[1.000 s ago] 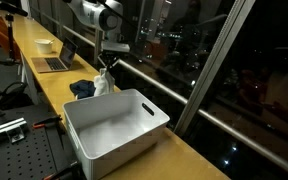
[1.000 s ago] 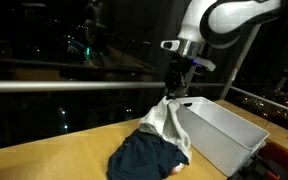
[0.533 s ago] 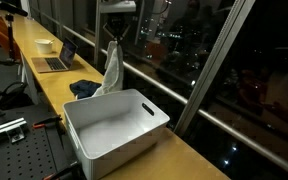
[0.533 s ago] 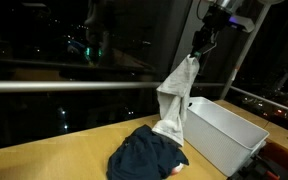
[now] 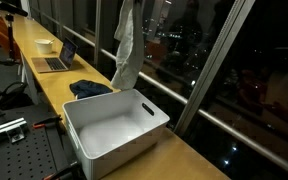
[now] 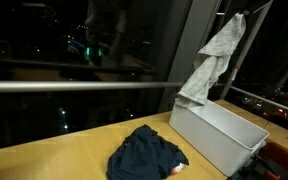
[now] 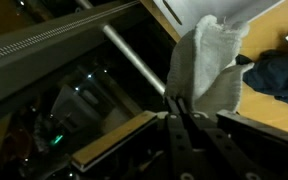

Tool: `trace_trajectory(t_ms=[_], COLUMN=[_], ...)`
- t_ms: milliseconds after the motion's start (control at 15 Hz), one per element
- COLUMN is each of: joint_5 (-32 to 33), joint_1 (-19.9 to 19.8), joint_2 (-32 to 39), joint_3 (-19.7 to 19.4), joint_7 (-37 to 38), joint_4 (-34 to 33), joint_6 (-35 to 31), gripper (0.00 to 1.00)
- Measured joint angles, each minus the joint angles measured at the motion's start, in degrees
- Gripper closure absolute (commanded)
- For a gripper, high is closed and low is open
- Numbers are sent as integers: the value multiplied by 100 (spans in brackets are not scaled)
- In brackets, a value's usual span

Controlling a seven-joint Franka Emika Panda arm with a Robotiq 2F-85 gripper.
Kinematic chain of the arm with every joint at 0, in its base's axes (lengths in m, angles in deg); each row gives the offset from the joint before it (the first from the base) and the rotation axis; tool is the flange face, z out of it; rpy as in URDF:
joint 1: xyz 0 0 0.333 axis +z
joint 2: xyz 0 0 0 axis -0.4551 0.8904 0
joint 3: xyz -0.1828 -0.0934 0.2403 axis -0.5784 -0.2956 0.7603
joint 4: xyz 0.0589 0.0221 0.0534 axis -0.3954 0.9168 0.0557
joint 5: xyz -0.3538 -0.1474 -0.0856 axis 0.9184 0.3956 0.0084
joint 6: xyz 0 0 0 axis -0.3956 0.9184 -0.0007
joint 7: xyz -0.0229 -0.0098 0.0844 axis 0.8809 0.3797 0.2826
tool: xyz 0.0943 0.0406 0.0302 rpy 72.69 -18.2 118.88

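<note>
A light grey cloth (image 5: 125,45) hangs from the top of the picture in both exterior views, its lower end just above the far rim of the white bin (image 5: 114,130). In an exterior view the grey cloth (image 6: 212,60) dangles over the bin's (image 6: 219,135) back edge. The arm itself is out of both exterior pictures. In the wrist view my gripper (image 7: 176,102) is shut on the cloth (image 7: 209,65), which droops away from the fingertips. A dark blue garment (image 6: 146,153) lies crumpled on the wooden counter beside the bin.
A laptop (image 5: 56,60) and a white bowl (image 5: 44,44) sit farther along the counter (image 5: 34,80). A large dark window with a metal rail (image 7: 134,58) runs right behind. A perforated metal plate (image 5: 14,150) lies beside the counter.
The gripper rose sharply, lifting the grey cloth off the blue garment until it hangs free. The arm left both exterior pictures, and the cloth swung toward the bin.
</note>
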State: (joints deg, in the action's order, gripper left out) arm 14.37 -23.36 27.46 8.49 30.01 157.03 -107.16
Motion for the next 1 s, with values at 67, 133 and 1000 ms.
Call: trace_trajectory(t_ms=[67,133,1000], joint_5=[-1,-4,-286], joint_1=[-50,-90,-90], joint_2=[-218,-427,-711], joint_3=[-130,-278,-965], joint_7=[-53,-147,-462], joint_4=[-4,-11,991], joint_6=[138,298,367], gripper=[99,99,99])
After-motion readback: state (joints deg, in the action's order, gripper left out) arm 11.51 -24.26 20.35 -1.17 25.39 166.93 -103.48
